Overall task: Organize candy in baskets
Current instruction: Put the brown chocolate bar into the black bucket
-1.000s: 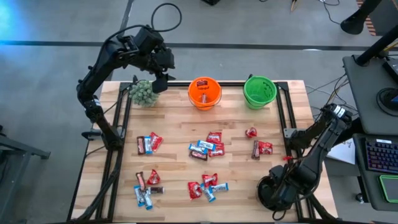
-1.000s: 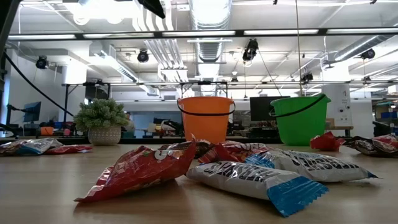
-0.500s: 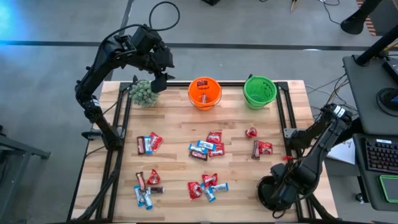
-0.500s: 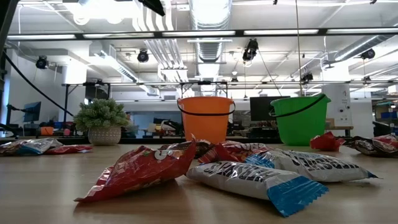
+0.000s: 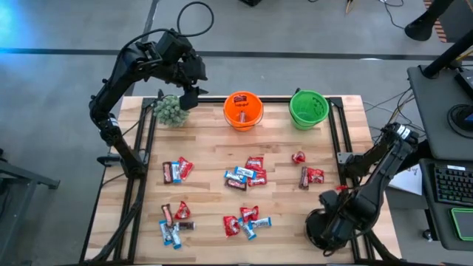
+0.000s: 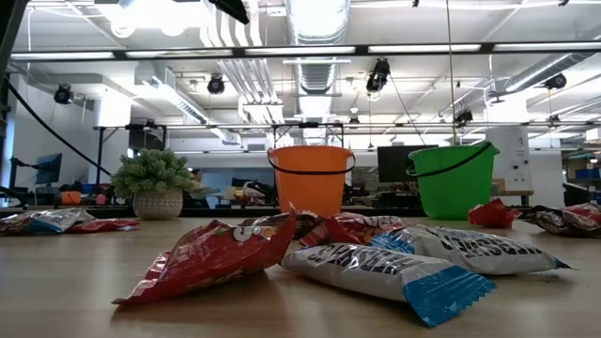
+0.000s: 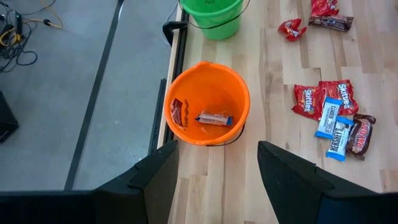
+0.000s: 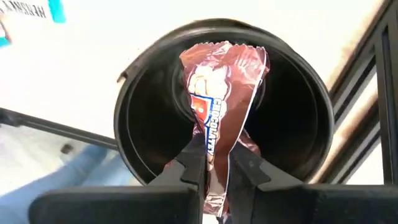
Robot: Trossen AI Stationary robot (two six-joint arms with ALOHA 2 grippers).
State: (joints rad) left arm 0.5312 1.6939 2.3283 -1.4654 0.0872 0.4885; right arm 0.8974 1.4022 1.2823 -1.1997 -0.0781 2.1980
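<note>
My right gripper hangs over the black bowl at the table's near right corner, shut on a dark brown candy. My left gripper stands open and high over the table's far left, looking down at the orange pail, which holds two candies. The green pail stands to the right of the orange pail. Several red, blue-and-white and brown candies lie flat in groups on the table. My right gripper pinches the brown candy's wrapper near one end between its two fingers, from above, pointing steeply down. The candy hangs along the line of the fingers, its other end over the bowl's hollow. I cannot tell whether it touches the bowl.
A fuzzy green plant in a small pot stands at the far left, just under my left arm. Black metal rails run along the table's left and right sides. Bare wood lies between the candy groups and the pails.
My right gripper has turned a little over the black bowl while moving slightly toward the far side, still shut on the brown candy. My left arm has kept still.
</note>
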